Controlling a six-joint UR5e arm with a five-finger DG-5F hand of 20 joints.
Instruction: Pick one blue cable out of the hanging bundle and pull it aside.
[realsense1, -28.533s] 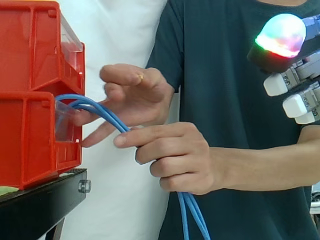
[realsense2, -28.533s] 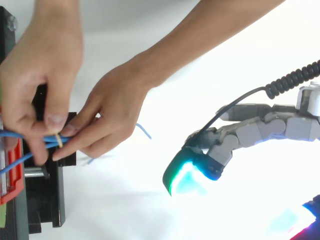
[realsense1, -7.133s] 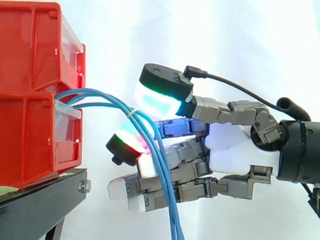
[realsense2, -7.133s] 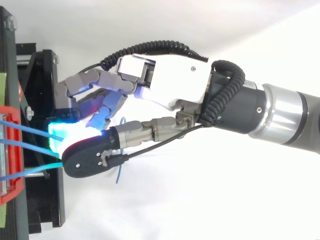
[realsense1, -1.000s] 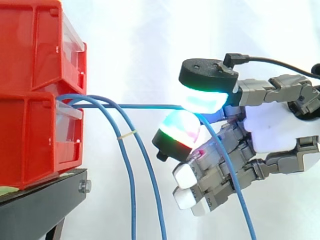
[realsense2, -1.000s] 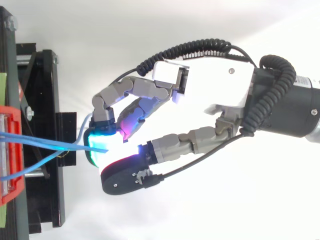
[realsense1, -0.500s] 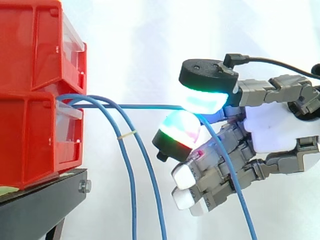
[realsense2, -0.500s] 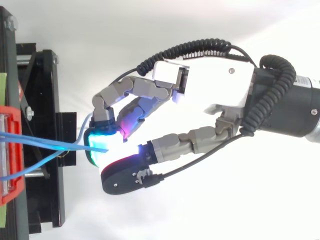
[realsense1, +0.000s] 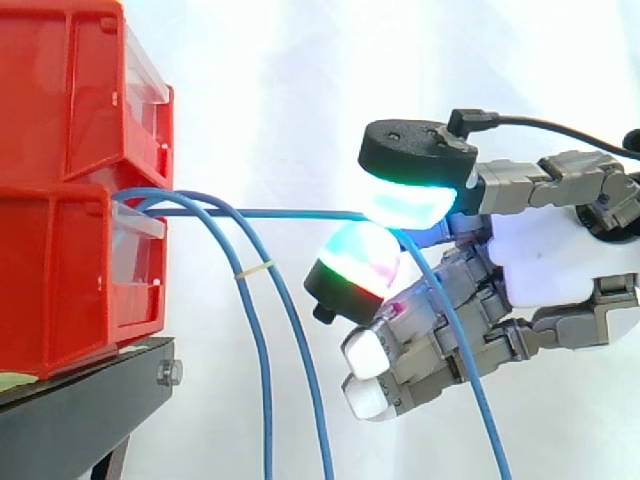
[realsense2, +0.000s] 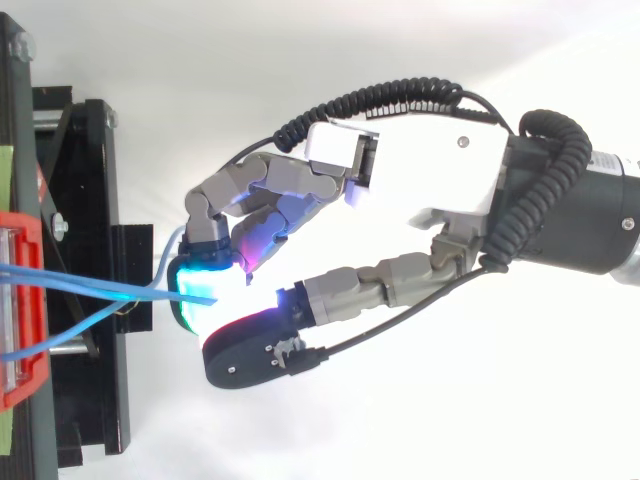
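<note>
Side view, reading from the left: the red bins (realsense1: 70, 200) are sitting on the black stand (realsense1: 80, 400). From the clear front of the lower bin, the remaining cables (realsense1: 263, 390) are hanging down as a pair, with a yellow tie (realsense1: 255, 270) crossing them. The selected blue cable (realsense1: 290, 213) is leaving the same bin, running level and taut to the right, well apart from that pair, then dropping past the lower fingers. The hand (realsense1: 560, 260) is pinching this cable between two glowing pads (realsense1: 405, 205); its other fingers are curling underneath.

Judging from this, you are looking at a separation that is done and a pull aside that is well under way. What is remaining is to carry the cable further clear, or to hold it there.

Top view is confirming the cable leading from the bins into the pads.

Note that the glow is hiding the exact contact point, the bin front is hiding the cable roots, and the bottom edge is cutting off all lower ends.
</note>
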